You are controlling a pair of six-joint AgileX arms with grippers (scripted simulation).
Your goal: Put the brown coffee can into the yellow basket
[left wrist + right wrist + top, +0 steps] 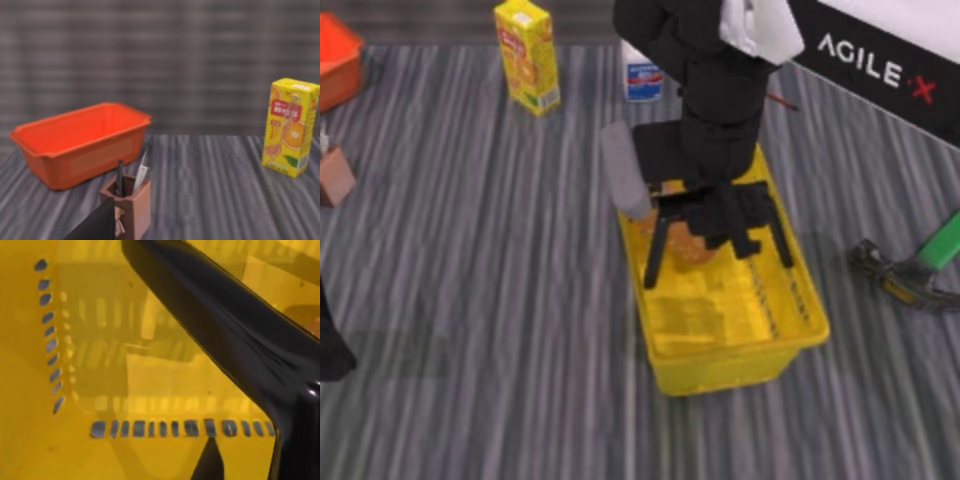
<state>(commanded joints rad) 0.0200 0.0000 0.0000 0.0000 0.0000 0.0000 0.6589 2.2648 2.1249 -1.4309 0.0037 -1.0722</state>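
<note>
Right gripper point(695, 238) low inside yellow basket point(790, 335) at frame centre, open, brown coffee can point(688, 243) released in the basket, left arm parked at left edge, its grip state unclear

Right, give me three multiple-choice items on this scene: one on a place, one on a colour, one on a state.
1. Where is the right gripper?
A. Over the inside of the yellow basket
B. Over the hammer
C. Beside the juice carton

2. What colour is the bin at the top view's left edge?
A. Blue
B. Green
C. Orange

3. How is the juice carton placed?
A. Lying flat
B. Standing upright
C. Tipped inside the basket

Answers:
1. A: the right gripper hangs within the yellow basket's outline, with the brown coffee can showing beneath it.
2. C: the bin is orange in the top and left wrist views.
3. B: the juice carton stands on its base on the table.
</note>
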